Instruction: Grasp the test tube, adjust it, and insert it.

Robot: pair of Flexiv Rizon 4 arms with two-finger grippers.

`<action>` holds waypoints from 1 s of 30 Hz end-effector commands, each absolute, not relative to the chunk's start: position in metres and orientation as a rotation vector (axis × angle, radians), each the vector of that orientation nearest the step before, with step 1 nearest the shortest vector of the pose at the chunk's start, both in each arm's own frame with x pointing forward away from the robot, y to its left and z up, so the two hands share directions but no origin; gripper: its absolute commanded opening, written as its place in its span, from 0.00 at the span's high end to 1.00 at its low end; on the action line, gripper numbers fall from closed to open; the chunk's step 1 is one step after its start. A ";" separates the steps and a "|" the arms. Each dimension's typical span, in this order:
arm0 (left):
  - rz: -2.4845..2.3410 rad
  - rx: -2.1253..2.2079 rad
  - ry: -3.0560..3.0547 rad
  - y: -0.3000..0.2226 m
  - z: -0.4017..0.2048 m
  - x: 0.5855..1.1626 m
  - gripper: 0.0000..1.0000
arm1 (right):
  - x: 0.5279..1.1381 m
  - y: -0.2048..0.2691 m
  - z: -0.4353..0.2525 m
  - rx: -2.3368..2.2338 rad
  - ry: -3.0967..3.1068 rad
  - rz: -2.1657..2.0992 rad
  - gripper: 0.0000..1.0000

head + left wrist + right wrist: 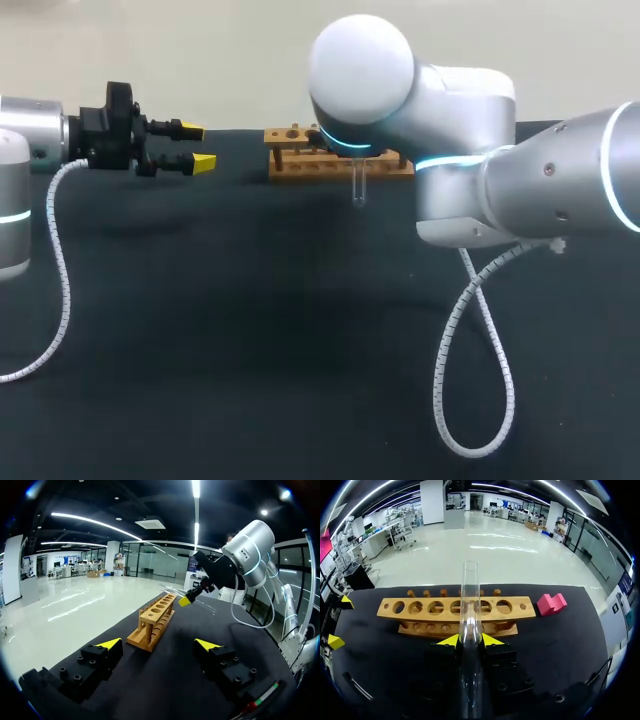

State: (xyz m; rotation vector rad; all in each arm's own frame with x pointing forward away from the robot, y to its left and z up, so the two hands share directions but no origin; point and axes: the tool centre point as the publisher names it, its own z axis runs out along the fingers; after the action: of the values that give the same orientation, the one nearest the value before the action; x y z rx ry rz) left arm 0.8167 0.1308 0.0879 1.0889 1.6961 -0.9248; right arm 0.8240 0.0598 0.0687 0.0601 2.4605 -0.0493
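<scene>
R tool (470,640) clenched on clear test tube (469,600), vertical, nr rack (514,613); L tool (157,642) released.

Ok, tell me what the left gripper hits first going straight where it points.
Most likely the near end of the wooden rack, straight ahead of the left gripper; whether it would pass above it is unclear.

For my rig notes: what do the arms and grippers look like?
The left arm and right arm are silver-white, round-jointed, with glowing cyan rings and white coiled cables. The left gripper and right gripper are black and blocky with yellow wedge tips.
</scene>
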 end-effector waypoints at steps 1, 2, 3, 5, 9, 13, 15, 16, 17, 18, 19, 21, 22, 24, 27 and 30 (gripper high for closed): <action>-0.922 1.087 1.691 0.131 0.087 0.815 0.00 | 0.827 0.060 0.066 0.058 2.466 -0.043 1.00; -0.922 1.087 1.691 0.131 0.087 0.815 0.00 | 0.827 0.060 0.065 0.058 2.467 -0.041 1.00; -0.922 1.087 1.691 0.131 0.087 0.815 0.00 | 0.827 0.060 0.065 0.058 2.470 -0.040 1.00; -0.922 1.087 1.691 0.131 0.087 0.815 0.00 | 0.828 0.060 0.063 0.059 2.473 -0.036 1.00; -0.922 1.087 1.691 0.131 0.087 0.815 0.00 | 0.831 0.060 0.060 0.060 2.480 -0.033 1.00; -0.922 1.087 1.691 0.131 0.087 0.815 0.00 | 0.833 0.060 0.058 0.064 2.488 -0.027 1.00; -0.922 1.087 1.691 0.131 0.087 0.815 0.00 | 0.835 0.061 0.057 0.063 2.491 -0.022 1.00; -0.922 1.087 1.691 0.131 0.087 0.815 0.00 | 0.835 0.061 0.056 0.062 2.493 -0.021 1.00; -0.922 1.087 1.691 0.131 0.087 0.815 0.00 | 0.836 0.061 0.055 0.061 2.495 -0.019 1.00; -0.922 1.087 1.691 0.131 0.087 0.815 0.00 | 0.836 0.062 0.054 0.060 2.498 -0.018 1.00; -0.922 1.087 1.691 0.131 0.087 0.815 0.00 | 0.836 0.062 0.053 0.060 2.500 -0.017 1.00; -0.922 1.087 1.691 0.131 0.087 0.815 0.00 | 0.836 0.063 0.052 0.061 2.508 -0.012 1.00; -0.922 1.087 1.691 0.131 0.087 0.815 0.00 | 0.836 0.063 0.051 0.061 2.510 -0.011 1.00; -0.922 1.087 1.691 0.131 0.087 0.815 0.00 | 0.835 0.063 0.049 0.060 2.521 -0.007 1.00; -0.922 1.087 1.691 0.131 0.087 0.815 0.00 | 0.833 0.063 0.046 0.062 2.534 -0.003 1.00; -0.922 1.087 1.691 0.131 0.087 0.815 0.00 | 0.832 0.063 0.043 0.063 2.551 0.003 1.00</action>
State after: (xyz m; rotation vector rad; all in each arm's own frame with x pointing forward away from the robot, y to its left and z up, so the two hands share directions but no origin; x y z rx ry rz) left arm 0.8167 0.1308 0.0879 1.0889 1.6961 -0.9248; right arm 0.8297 0.0629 0.0461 0.0632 2.5423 0.0020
